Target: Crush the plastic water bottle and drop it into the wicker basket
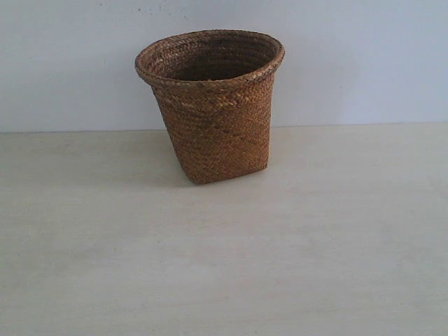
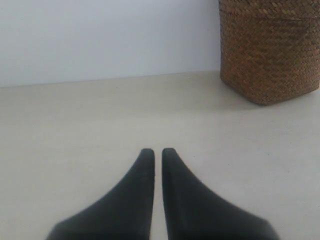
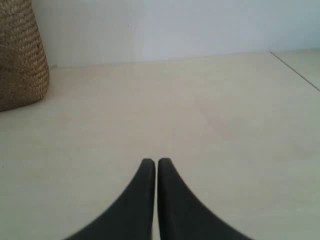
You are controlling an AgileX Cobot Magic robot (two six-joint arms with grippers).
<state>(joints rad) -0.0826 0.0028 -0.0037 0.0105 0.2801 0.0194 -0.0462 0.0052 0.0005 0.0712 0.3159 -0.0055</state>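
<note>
The wicker basket [image 1: 213, 105] stands upright toward the back of the pale table, brown and woven, with a round flared rim. Part of its side shows in the left wrist view [image 2: 270, 50] and in the right wrist view [image 3: 20, 55]. The plastic water bottle is out of view in every frame; I cannot see the bottom of the basket. My left gripper [image 2: 157, 151] is shut with nothing between its black fingers, well above the bare table. My right gripper [image 3: 156, 161] is also shut and holds nothing. Neither gripper shows in the exterior view.
The pale table [image 1: 224, 266] runs to a plain light wall behind the basket. A thin seam or edge line [image 3: 295, 70] crosses the table's far corner in the right wrist view.
</note>
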